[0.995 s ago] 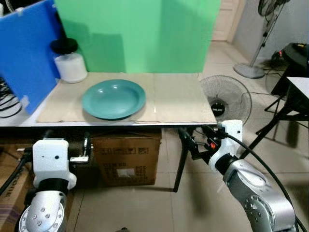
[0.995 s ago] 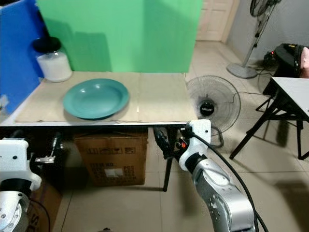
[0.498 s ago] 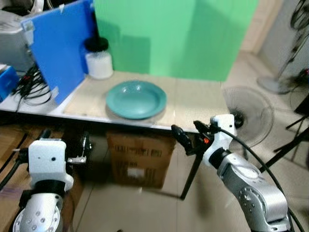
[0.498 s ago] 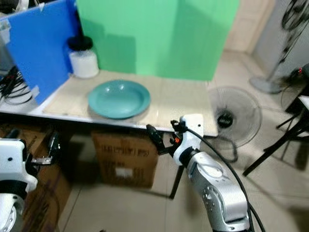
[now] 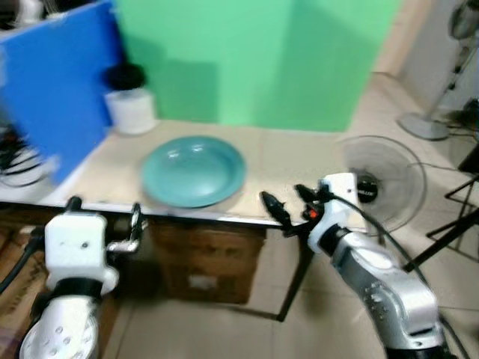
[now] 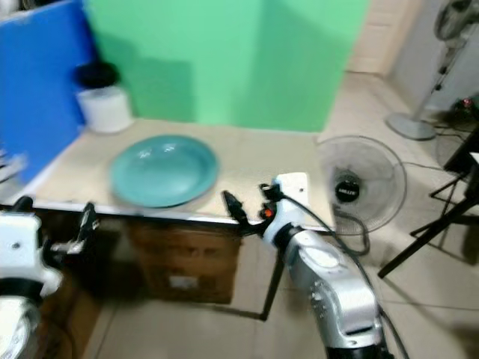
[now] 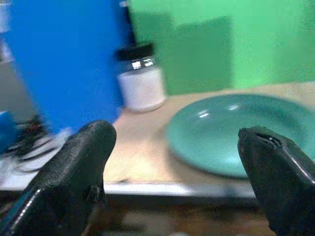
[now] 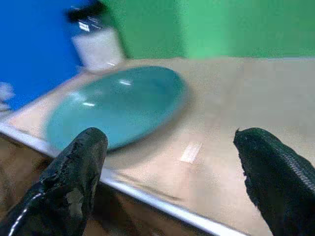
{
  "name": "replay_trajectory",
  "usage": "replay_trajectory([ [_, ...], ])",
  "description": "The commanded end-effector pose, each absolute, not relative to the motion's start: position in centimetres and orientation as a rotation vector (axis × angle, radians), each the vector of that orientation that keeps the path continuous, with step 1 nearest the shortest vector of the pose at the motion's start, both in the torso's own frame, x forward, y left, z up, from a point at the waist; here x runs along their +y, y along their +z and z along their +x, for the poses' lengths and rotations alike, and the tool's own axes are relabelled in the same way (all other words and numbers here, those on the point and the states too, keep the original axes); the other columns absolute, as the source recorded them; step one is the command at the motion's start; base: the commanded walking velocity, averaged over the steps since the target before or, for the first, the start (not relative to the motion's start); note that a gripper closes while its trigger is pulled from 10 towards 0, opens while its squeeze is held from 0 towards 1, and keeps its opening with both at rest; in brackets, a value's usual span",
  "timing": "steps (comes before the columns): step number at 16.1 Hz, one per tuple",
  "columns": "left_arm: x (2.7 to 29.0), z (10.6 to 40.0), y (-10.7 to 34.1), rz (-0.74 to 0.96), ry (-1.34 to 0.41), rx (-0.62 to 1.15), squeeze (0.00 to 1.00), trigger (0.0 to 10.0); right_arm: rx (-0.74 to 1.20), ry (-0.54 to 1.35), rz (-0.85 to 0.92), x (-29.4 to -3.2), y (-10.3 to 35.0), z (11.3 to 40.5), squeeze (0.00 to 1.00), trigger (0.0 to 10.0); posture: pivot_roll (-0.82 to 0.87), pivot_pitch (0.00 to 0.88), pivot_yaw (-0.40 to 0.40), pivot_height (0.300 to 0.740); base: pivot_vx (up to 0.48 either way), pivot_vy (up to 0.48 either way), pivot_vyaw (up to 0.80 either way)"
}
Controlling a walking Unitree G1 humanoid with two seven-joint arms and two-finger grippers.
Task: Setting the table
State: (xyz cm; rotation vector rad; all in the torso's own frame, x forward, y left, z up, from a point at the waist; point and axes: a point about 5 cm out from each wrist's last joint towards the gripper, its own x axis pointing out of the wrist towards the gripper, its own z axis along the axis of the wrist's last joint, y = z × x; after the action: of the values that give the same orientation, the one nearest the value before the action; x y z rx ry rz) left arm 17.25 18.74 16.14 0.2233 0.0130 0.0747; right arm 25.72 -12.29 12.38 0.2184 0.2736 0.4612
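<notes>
Blue board (image 5: 56,90) occupies the upper left of the frame, with a white jar (image 5: 129,108) bearing a black lid beside it on the worktop (image 5: 299,168). The left hand (image 5: 105,224) sits at lower left, just in front of the worktop's near edge, fingers spread and grasping nothing. A teal plate (image 5: 194,170) lies flat at centre-left of the frame on the worktop, near its front edge. Being round, the plate has no long axis and points no way; its hollow faces up. The right hand (image 5: 288,209) hangs at centre-right by the near edge, fingers apart and empty. A floor fan (image 5: 382,176) stands at right. Progress judgement: one plate is laid; no cutlery or cup is visible, so most of the setting appears to remain.
</notes>
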Motion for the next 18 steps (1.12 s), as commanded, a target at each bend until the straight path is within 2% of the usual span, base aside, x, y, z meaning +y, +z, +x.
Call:
replay_trajectory([
  [1,19.2,17.1,16.4,0.247,0.085,0.013,0.0,10.0,0.252,0.47,0.223,-11.8,12.8,26.1,0.0,10.0,0.04,0.0,0.003,0.74,0.386,0.0,0.0],
  [8,18.6,17.6,16.2,0.269,-0.012,0.03,0.0,10.0,0.273,0.511,0.254,-10.9,13.1,27.3,0.0,10.0,0.04,0.0,0.012,0.74,0.388,0.0,0.0],
  [9,18.6,17.6,16.3,0.272,-0.023,0.03,0.0,10.0,0.308,0.55,0.324,-10.4,13.1,27.5,0.73,10.0,0.04,0.003,0.014,0.74,0.39,0.0,0.0],
  [10,18.6,17.7,16.2,0.278,-0.044,0.037,0.0,10.0,0.334,0.559,0.446,-9.9,13.2,27.8,1.0,10.0,0.04,0.008,0.014,0.74,0.334,0.0,0.0],
  [15,18.9,18.5,14.7,0.301,-0.236,0.112,0.0,10.0,0.449,0.462,0.633,-8.9,13.0,31.0,1.0,10.0,0.04,0.017,0.006,0.74,0.0,0.0,0.0],
  [17,18.8,18.8,13.6,0.317,-0.41,0.16,0.0,10.0,0.425,0.47,0.709,-8.6,13.7,32.3,1.0,10.0,0.04,0.02,-0.001,0.74,0.0,0.0,0.0],
  [18,18.6,18.8,13.4,0.302,-0.484,0.171,0.0,10.0,0.414,0.469,0.687,-8.7,13.8,32.6,1.0,10.0,0.04,0.02,-0.001,0.74,0.0,0.0,0.0],
])
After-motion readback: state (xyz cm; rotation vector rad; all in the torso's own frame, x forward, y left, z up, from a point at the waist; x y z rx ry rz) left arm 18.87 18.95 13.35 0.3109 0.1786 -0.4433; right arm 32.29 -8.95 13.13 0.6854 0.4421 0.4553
